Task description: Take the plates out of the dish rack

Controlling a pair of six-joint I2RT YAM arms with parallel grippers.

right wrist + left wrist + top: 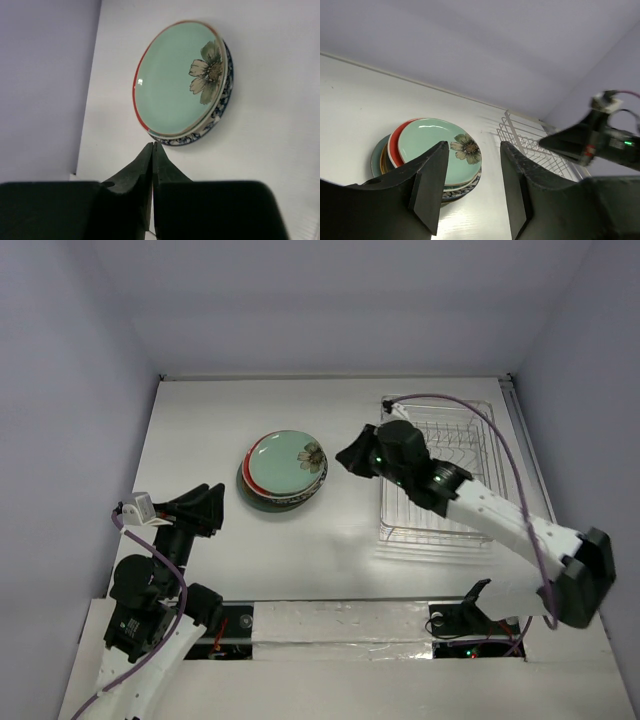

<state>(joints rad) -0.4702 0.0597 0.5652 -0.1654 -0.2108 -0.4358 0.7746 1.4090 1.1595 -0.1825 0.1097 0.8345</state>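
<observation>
A stack of plates (284,471) lies on the table left of the dish rack (445,475). The mint green plate with a flower (288,462) is on top, with red, blue-white floral and dark rims showing below it. The stack also shows in the left wrist view (432,155) and the right wrist view (182,82). The silver wire rack holds no plate that I can see. My right gripper (348,457) is shut and empty, between stack and rack, just right of the stack. My left gripper (210,498) is open and empty, left of the stack.
White walls enclose the table on the left, back and right. The right arm (500,520) reaches across the rack's middle. A purple cable (470,405) arcs over the rack. A metal strip runs along the table's near edge (340,625).
</observation>
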